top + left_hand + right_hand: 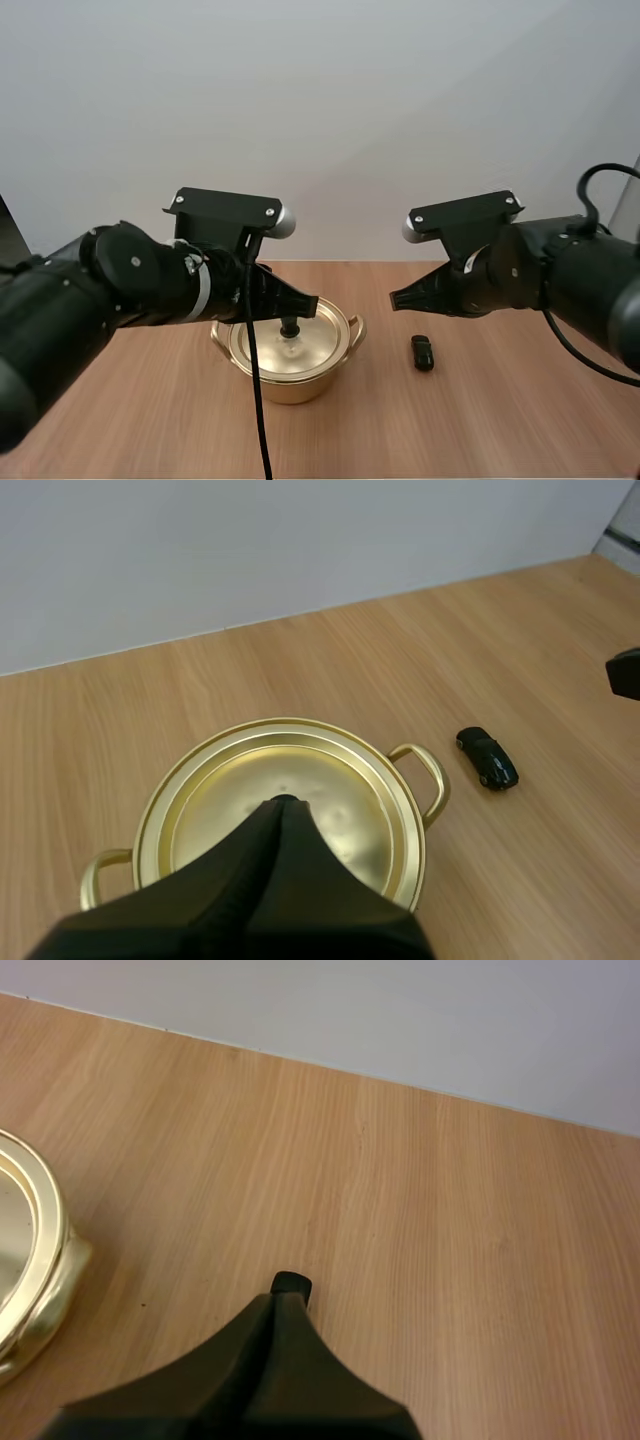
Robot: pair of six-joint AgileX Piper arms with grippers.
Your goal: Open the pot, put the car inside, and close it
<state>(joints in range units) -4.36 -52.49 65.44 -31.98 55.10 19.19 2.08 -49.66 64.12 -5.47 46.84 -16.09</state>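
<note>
Pot: a round golden metal pot (290, 385) with two loop handles stands on the table, left of the middle. Its flat golden lid (305, 352) sits closed on it.
Left gripper: the left gripper (308, 303) hovers just above the small black knob (290, 327) of the lid. Its two fingers lie together as one dark wedge and hold nothing.
Car: the small black toy car (423, 352) lies on the wood near the pot, at its right, apart from it.
Car axis: in the high view its long axis runs from near to far. Which end is the front, I cannot tell.
Right gripper: the right gripper (398, 299) hangs above the table near the car, on the pot's side of it. Its fingers are pressed together and empty.
Views: the left wrist view gives both handles and the full car. In the right wrist view the wedge covers the car except one end.
Table: the light wooden table (520, 420) reaches back to a plain pale wall.
</note>
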